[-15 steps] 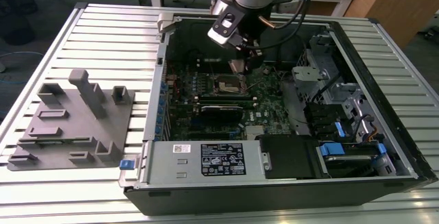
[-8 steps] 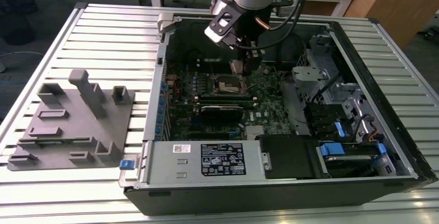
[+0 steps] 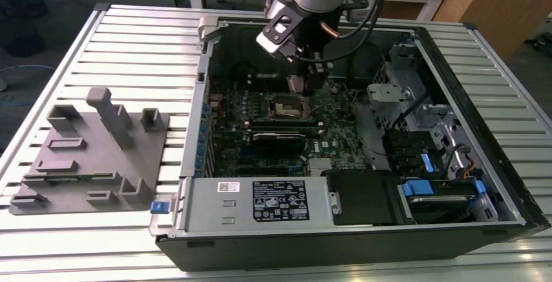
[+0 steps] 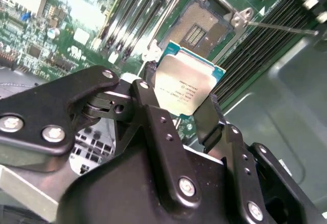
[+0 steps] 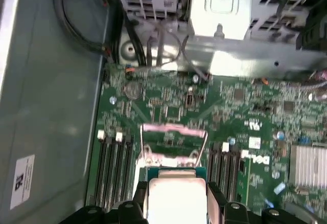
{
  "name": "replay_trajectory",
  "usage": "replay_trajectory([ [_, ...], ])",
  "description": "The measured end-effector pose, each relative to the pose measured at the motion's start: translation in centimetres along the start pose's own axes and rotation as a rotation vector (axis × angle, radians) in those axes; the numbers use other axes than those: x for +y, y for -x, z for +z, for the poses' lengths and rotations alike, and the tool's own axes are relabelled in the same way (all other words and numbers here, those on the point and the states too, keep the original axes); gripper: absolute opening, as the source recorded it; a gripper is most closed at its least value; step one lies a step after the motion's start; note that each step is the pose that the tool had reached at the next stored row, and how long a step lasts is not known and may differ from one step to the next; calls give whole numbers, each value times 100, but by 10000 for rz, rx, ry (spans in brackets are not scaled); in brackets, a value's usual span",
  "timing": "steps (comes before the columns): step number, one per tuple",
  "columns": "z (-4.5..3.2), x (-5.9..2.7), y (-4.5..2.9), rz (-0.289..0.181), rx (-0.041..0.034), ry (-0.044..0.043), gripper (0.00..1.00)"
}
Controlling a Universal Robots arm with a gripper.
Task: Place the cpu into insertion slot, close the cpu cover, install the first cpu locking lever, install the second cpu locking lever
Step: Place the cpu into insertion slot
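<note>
My gripper hangs inside the open computer case, just above and behind the insertion slot. It is shut on the cpu, a small square chip with a dull silver top, held by two opposite edges between the black fingers. In the second wrist view the insertion slot lies bare and uncovered a short way beyond the chip. In the first wrist view the cpu sits between the fingertips, and the cpu cover stands raised as a thin metal frame just past it.
Long black memory slots flank the socket on both sides. A thin metal lever rod sticks out beside the socket. A pale finned heatsink, the power supply box and drive cages crowd the case. A grey parts fixture stands on the slatted table.
</note>
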State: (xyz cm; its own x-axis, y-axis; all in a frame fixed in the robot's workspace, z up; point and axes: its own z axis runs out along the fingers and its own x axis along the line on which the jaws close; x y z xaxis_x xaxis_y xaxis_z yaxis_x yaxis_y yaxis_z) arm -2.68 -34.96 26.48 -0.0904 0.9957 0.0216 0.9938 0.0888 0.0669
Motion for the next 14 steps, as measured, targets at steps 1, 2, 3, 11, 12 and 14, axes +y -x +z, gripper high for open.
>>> replay_trajectory([
  [1, 2, 0, 0, 4, 15, -169, 54],
  [2, 4, 0, 0, 9, 30, -357, 54],
  [3, 5, 0, 0, 13, 45, -511, 54],
  [11, 13, 0, 0, 127, 47, -543, 54],
  [12, 17, 0, 1, 286, 39, -541, 54],
  [14, 28, -2, 1, 579, 26, -535, 54],
])
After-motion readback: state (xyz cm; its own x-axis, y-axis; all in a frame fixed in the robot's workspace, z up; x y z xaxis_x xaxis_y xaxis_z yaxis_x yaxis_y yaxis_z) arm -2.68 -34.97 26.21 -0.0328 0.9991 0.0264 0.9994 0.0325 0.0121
